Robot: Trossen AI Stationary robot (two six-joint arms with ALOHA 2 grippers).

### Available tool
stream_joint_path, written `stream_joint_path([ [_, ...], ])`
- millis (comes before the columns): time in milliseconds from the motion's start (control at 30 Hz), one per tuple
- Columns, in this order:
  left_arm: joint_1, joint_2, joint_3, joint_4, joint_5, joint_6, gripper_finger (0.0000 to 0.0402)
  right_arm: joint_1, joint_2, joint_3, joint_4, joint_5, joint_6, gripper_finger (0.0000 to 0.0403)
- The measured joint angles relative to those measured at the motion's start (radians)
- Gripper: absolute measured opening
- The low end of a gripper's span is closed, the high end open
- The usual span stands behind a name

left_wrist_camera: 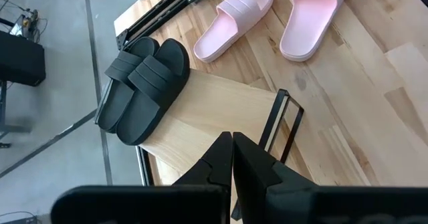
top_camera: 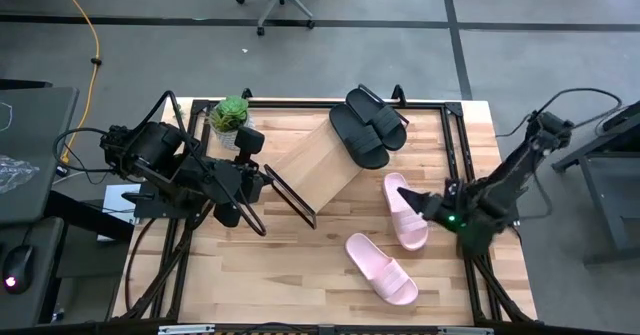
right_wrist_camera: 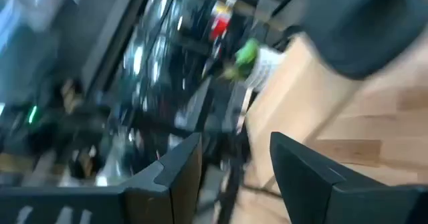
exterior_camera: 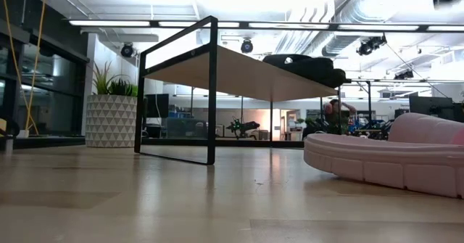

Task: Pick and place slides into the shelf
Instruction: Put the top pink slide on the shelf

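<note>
2 black slides [top_camera: 368, 125] sit on the shelf [top_camera: 318, 162], 2 pink slides [top_camera: 381, 267] lie on the worktop [top_camera: 300, 265] near the right pincer [top_camera: 408, 197], fingers apart, while the left pincer [top_camera: 268, 184], fingers together, waits beside the shelf.

The worktop [top_camera: 300, 265] is pale planked wood with a smooth sheen. The shelf [top_camera: 320, 160] is light smooth wood on thin black metal. Black slides [top_camera: 368, 125] look matt; pink slides [top_camera: 382, 268] smooth, rubbery.
</note>
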Motion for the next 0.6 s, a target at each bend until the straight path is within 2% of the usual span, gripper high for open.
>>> stream_joint_path([
  [133, 0.000, 0.000, 0.000, 0.000, -0.005, 0.000, 0.0003, -0.020, -0.092, 0.111, 0.001, -0.246, -0.362, 0.0169],
  [233, 0.000, 0.000, 0.000, 0.000, -0.008, -0.001, 0.0003, -0.061, -0.118, 0.196, -0.025, -0.459, -0.492, 0.0169],
  [367, 0.000, 0.000, 0.000, 0.000, -0.008, -0.004, 0.0003, -0.113, -0.100, 0.317, -0.189, -0.706, -0.509, 0.0169],
  [500, 0.000, 0.000, 0.000, 0.000, -0.010, -0.042, 0.0003, -0.158, -0.042, 0.449, -0.458, -0.943, -0.451, 0.0169],
  [600, 0.000, 0.000, 0.000, 0.000, -0.011, -0.086, 0.0003, -0.173, 0.037, 0.572, -0.661, -1.075, -0.479, 0.0169],
])
